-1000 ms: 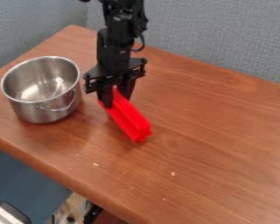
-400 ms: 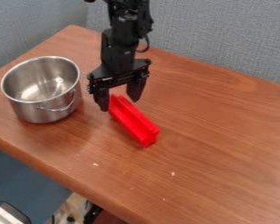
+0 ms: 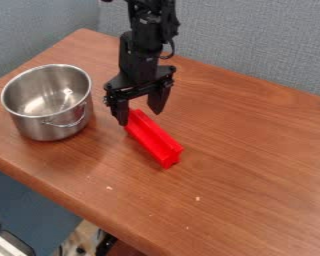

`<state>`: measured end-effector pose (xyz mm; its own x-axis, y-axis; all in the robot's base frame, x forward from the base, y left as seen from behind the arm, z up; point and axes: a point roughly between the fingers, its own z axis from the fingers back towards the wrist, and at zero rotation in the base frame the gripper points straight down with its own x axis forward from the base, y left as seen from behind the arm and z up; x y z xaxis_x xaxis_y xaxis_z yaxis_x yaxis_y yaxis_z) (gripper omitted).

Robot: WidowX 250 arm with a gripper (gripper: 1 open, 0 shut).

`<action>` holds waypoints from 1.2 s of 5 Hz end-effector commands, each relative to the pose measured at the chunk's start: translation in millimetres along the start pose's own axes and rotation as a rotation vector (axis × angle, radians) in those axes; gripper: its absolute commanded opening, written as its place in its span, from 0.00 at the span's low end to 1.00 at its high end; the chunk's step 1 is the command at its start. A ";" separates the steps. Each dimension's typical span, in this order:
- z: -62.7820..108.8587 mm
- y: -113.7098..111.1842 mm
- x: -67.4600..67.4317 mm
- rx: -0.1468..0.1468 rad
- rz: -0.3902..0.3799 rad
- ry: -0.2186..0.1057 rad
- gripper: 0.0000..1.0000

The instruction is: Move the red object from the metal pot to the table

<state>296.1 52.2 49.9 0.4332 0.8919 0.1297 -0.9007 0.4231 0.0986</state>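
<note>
1 red block (image 3: 153, 139) seen on wooden table (image 3: 240, 180), beside shiny metal pot (image 3: 48, 102). Black gripper (image 3: 140, 110) spread wide at block's far end.

Behind everything we see an upright grey-blue partition with a finely speckled, fabric-like surface (image 3: 256, 35), and at the upper left a smoother blue-grey panel (image 3: 29, 30) meets it at a corner. Low on the left we find a flat dark blue-grey surface (image 3: 23, 200), and along the bottom left edge a white object with black parts (image 3: 8, 244), cut off by the border, too partial for us to identify.
</note>
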 end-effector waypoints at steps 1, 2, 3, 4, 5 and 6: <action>6.0 -3.7 2.4 -0.015 -0.008 -0.027 1.00; 1.5 -3.3 -0.3 -0.002 -0.010 -0.027 1.00; -2.8 -3.5 -2.6 0.011 -0.012 -0.028 1.00; -6.4 -5.0 -5.2 0.020 -0.017 -0.020 1.00; -8.9 -6.2 -6.4 0.026 -0.017 -0.017 1.00; -10.8 -7.0 -7.5 0.030 -0.016 -0.013 0.00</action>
<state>292.8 46.5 30.1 0.4392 0.8903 0.1205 -0.8944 0.4207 0.1520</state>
